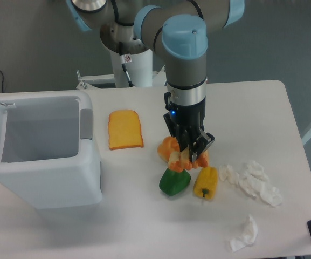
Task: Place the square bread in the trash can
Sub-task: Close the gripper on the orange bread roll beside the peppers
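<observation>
The square bread (pixel 125 129) lies flat on the white table, a yellow-orange slice with a darker crust, just right of the trash can. The trash can (pixel 42 162) is a large white-grey bin at the left with its lid flipped open and standing up at its left side. My gripper (pixel 192 154) points down at a slant, right of the bread and well apart from it. It is well above a round orange bun (pixel 168 147) in a cluster of food. Its fingertips are dark against the food, and I cannot tell how far apart they stand or whether they hold anything.
A green pepper (pixel 174 182) and a yellow pepper (pixel 206 183) lie just in front of the gripper. Crumpled white tissues (pixel 252 181) lie to the right, with another one (pixel 245 233) near the front edge. The arm's base (pixel 131 62) stands behind the table.
</observation>
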Robot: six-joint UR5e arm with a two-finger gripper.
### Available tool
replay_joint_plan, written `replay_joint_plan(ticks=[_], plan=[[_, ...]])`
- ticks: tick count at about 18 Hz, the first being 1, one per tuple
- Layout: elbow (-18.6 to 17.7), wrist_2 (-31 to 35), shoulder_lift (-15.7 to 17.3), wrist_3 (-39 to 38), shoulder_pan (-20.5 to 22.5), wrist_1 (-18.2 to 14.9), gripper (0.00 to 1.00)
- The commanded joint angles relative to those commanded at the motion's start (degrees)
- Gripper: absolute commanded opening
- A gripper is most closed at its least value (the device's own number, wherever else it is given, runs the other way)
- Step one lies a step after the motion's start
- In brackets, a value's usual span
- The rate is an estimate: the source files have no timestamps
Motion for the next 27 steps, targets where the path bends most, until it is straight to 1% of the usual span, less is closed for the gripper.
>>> replay_joint_plan(ticks=[8, 11, 17, 27], plan=[[0.2, -0.4, 0.2, 0.0, 0.4, -0.1, 0.38], [0.3, -1.5, 0.5, -0.1, 0.4, -0.1, 0.38], [0.3, -4.5, 1.0, -0.2, 1.7, -0.2, 0.38], [0.7, -4.6, 1.3, -0.3, 2.0, -0.2, 0.38]])
